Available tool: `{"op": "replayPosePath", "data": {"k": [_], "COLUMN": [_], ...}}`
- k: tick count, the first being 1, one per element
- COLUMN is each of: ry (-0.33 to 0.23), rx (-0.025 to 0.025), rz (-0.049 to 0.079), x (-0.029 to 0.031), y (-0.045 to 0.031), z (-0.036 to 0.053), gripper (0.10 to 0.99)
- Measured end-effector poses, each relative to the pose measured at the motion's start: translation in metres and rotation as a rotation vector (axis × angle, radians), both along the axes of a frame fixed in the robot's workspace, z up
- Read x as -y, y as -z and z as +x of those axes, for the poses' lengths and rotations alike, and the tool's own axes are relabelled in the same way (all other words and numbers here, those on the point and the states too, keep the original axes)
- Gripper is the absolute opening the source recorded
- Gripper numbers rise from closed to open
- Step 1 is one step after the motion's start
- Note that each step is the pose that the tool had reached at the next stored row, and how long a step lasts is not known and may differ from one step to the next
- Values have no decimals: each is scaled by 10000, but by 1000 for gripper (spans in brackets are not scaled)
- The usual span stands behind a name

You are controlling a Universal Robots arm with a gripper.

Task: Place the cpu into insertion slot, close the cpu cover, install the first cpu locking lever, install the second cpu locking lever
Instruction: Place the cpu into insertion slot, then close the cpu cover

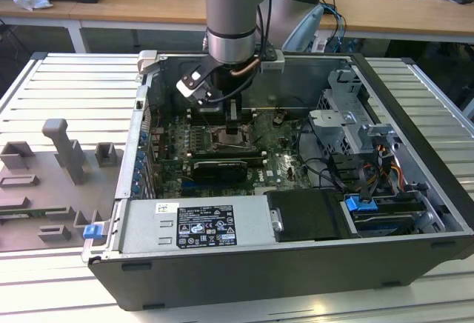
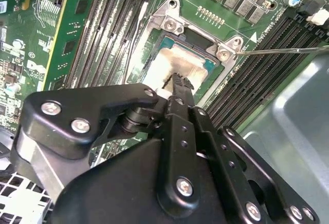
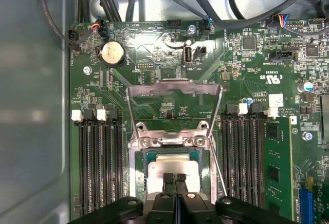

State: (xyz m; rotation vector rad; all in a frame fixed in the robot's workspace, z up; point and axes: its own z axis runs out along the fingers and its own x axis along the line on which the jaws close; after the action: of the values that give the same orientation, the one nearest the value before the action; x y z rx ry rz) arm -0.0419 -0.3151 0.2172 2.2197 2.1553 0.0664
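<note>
Green motherboard surrounds the cpu, partly hidden beneath the gripper.

White sticker, board lettering (tiny), little legible

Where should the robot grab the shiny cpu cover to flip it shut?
Probably the far crossbar of the cpu cover, opposite the hinge next to the cpu. The cover is swung open and its middle is a cut-out window, so only thin rails offer a hold. Coming from above, with one finger through the window, looks easiest.
</note>
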Motion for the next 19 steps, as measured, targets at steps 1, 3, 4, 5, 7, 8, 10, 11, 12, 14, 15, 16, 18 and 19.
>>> {"op": "replayPosePath", "data": {"k": [1,3,4,5,7,8,10,11,12,14,15,16,18,19], "ry": [0,0,0,0,0,-2,0,0,2,0,0,0,0,0], "rx": [0,0,0,0,1,-3,-36,-44,-47,-51,-52,-54,-62,-66], "rz": [1,0,1,0,1,0,-2,-2,0,0,0,-2,0,-2], "x": [0,0,0,0,0,0,0,0,0,0,0,0,0,0], "y": [-4,-11,-12,-14,-20,-21,-25,-36,-49,-107,-137,-175,-246,-280], "z": [0,0,0,0,0,9,42,44,43,45,44,44,45,44], "gripper": [106,106,106,106,106,106,106,106,106,106,106,106,106,106]}}
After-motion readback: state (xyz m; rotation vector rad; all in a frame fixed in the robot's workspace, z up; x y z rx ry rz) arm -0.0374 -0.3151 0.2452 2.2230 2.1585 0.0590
